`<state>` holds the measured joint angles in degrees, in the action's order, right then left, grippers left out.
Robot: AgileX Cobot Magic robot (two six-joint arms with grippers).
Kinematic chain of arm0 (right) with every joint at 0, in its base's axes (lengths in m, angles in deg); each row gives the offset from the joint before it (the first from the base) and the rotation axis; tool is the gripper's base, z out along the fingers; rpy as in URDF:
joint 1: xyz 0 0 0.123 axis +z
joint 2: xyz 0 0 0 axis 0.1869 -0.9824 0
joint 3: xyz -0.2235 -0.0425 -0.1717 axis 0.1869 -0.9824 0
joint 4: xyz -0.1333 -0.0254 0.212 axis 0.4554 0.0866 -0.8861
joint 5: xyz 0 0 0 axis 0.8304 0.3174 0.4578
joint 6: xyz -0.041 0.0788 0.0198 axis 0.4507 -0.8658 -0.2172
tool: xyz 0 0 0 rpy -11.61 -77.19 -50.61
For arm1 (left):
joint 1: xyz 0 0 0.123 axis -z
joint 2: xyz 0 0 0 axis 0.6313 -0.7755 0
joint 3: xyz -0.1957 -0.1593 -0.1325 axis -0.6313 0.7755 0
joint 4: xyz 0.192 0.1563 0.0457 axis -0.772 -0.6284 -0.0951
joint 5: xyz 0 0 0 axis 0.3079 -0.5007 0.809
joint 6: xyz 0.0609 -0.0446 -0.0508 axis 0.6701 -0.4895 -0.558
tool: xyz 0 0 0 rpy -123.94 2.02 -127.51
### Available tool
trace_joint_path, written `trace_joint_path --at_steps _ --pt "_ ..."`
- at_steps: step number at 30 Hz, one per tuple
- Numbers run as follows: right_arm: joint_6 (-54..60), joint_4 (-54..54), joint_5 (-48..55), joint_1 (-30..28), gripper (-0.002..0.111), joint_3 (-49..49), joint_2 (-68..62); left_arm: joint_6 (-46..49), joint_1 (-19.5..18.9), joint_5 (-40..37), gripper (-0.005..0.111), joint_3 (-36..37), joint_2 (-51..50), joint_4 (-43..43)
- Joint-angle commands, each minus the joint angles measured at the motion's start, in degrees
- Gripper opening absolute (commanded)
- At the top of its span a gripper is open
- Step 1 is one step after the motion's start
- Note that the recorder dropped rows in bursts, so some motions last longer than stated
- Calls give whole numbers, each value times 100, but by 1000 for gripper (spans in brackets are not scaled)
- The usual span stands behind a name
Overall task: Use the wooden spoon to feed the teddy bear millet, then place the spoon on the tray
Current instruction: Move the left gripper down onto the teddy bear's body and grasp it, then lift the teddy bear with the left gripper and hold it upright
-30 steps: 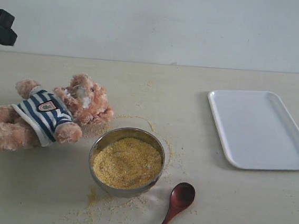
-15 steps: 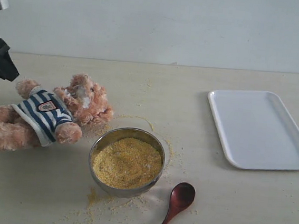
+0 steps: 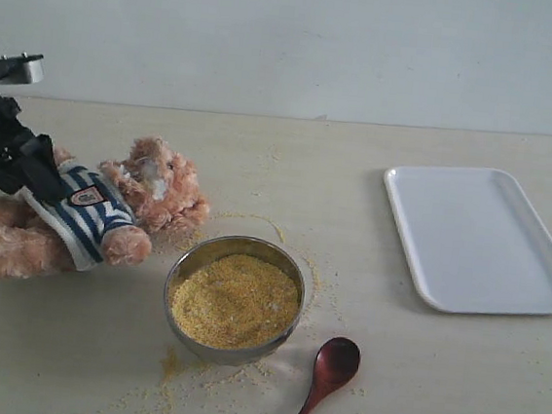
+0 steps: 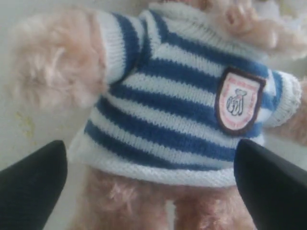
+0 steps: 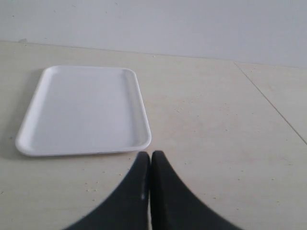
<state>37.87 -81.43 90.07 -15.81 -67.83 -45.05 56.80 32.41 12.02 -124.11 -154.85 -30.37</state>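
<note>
The teddy bear (image 3: 109,212) lies on its back at the table's left, striped shirt (image 4: 182,105) and pink badge up. My left gripper (image 3: 36,176) is low over its torso; in the left wrist view it (image 4: 151,165) stands open, one finger on each side of the shirt hem. Millet (image 3: 235,299) fills the steel bowl (image 3: 183,274) in the middle. The wooden spoon (image 3: 326,376) lies on the table just right of the bowl. The white tray (image 3: 479,236) sits at the right, also seen as the tray (image 5: 84,110) in the right wrist view. My right gripper (image 5: 150,157) is shut and empty, short of the tray.
Loose grains (image 3: 177,372) are scattered around the bowl and near the bear's head. A pale wall (image 3: 301,43) runs along the table's far edge. A seam (image 5: 271,105) crosses the table surface beyond the tray in the right wrist view.
My left gripper has come down from the upper left and now sits over the bear's torso. The bear, bowl, spoon and tray have not moved.
</note>
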Motion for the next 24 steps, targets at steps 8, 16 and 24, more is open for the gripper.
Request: trace_joint_path --at_steps 8,16,24 --pt "10 11 -45 -13 0 3 23 754 -1 -22 88 -35 -494 711" --pt "10 11 -45 -13 0 3 23 1110 -1 -99 62 -35 -721 1261" --pt "10 11 -45 -13 0 3 23 1128 -1 -99 5 -35 -822 952"
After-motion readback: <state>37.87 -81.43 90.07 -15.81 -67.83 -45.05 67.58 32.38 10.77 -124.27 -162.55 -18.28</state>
